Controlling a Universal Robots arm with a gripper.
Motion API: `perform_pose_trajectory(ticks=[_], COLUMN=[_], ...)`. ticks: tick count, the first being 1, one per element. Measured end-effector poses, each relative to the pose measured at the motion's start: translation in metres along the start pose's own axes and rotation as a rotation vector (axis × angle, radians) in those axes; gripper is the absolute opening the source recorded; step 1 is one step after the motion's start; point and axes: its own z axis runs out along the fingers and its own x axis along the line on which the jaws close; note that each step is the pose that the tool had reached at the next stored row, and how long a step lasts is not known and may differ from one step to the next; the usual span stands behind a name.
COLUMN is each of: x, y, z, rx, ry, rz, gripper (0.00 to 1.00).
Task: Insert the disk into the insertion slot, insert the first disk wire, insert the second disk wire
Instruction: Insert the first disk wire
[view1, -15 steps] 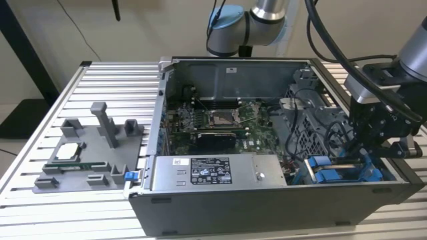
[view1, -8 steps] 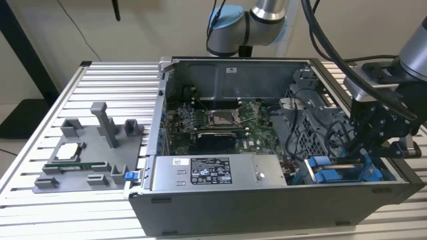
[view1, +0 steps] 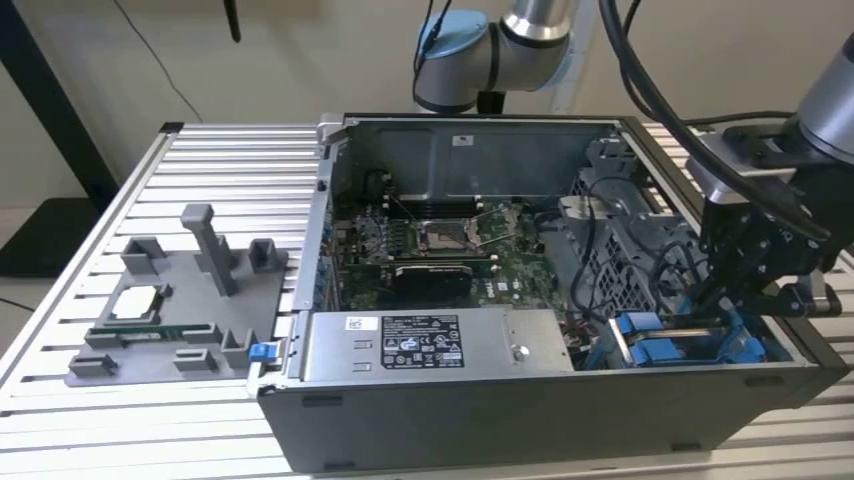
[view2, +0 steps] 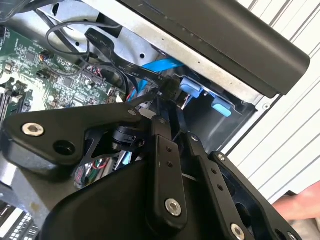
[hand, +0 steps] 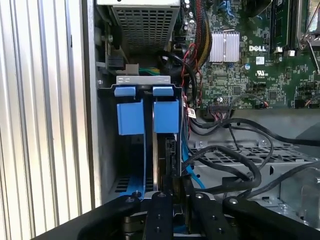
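Note:
The disk (hand: 166, 116) sits edge-up in the insertion slot (hand: 106, 150), its blue carrier tab showing beside a second blue tab (hand: 130, 117). In the exterior view the blue carriers (view1: 665, 348) lie at the case's front corner on the exterior view's right, with my gripper (view1: 747, 300) lowered right over them. In the second wrist view my gripper (view2: 164, 100) is shut on the black connector of a disk wire (view2: 169, 89), whose flat black cable runs back toward the motherboard. In the first wrist view my gripper (hand: 173, 192) holds that connector at the disk's rear edge.
The open computer case (view1: 534, 420) holds a motherboard (view1: 427, 240), a grey power-supply box (view1: 420, 345) and loose black cables (hand: 235, 165) beside the drive cage. A grey fixture tray (view1: 174, 300) with parts stands on the slatted table at the exterior view's left.

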Motion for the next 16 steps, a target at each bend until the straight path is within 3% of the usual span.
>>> perform_pose_trajectory(ticks=[10, 12, 13, 16], x=[0.0006, 0.0006, 0.0006, 0.0006], y=[0.0002, 0.0002, 0.0002, 0.0002], z=[0.0076, 0.0091, 0.0092, 0.0091], rx=[0.0019, 0.0019, 0.0019, 0.0018], ry=[0.0021, -0.0003, 0.0, 0.0004], rz=[0.0, 0.0, 0.0, 0.0], gripper=[0.0, 0.0, 1.0, 1.0])
